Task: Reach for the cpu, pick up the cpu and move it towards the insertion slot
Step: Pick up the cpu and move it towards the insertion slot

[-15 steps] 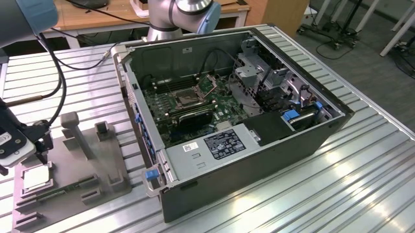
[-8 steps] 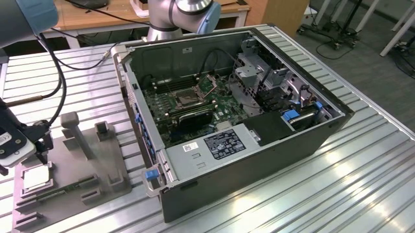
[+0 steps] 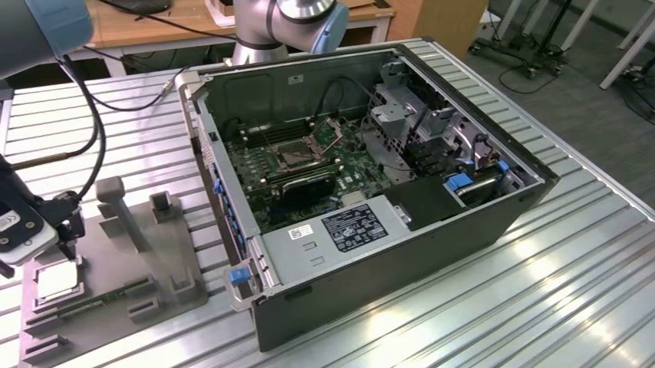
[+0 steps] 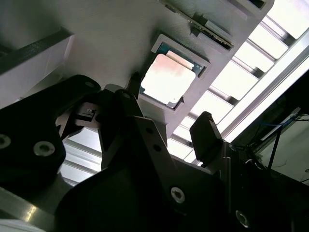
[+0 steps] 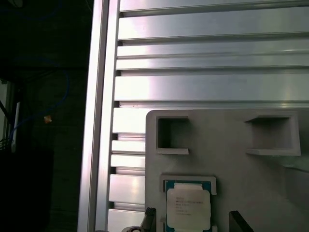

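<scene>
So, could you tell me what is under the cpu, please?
The cpu lies in a square recess of the grey fixture plate; the recess floor beneath it is covered by the chip.

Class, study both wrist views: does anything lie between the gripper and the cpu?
Nothing visible does. The open gripper hangs over the cpu, which lies uncovered in its recess on the grey fixture plate, its jaws apart, one to each side.

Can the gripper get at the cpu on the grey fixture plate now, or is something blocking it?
Probably yes. The cpu lies uncovered in its pocket on the grey fixture plate, and the open gripper hangs close over it with nothing between them.
</scene>
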Controlling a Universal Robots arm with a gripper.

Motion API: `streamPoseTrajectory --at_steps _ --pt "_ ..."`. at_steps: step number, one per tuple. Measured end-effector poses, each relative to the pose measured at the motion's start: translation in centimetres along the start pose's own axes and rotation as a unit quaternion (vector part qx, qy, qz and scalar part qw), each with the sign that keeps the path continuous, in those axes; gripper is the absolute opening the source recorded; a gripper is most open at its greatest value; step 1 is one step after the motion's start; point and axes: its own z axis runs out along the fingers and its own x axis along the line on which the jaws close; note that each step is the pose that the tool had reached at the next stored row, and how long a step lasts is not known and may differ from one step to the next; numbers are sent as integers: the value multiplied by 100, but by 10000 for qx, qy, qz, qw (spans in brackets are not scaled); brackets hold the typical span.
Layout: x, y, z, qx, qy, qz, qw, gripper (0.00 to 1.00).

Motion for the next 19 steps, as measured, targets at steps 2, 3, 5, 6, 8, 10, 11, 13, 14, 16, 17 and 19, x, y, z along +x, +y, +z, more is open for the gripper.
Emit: streamPoseTrajectory --at_steps 2,3,5,6,8,10,11,13,14,16,17,19 --pt "-1 -2 36 0 0 0 10000 68" --pt "-1 -3 54 0 0 0 10000 68" --pt "-1 -5 90 0 0 0 10000 68" --pt "-2 -6 108 0 0 0 10000 68" --pt "-2 -8 145 0 0 0 10000 68" --pt "-3 -10 181 0 0 0 10000 68" --pt "-4 -12 198 0 1 0 10000 68" --pt "-4 -17 236 0 1 0 10000 68" --pt "-4 -18 254 0 1 1 10000 68" --pt "-5 -21 288 0 1 0 10000 68" --pt "-6 -23 303 0 2 0 10000 68" --pt "-6 -25 331 0 2 0 10000 75"
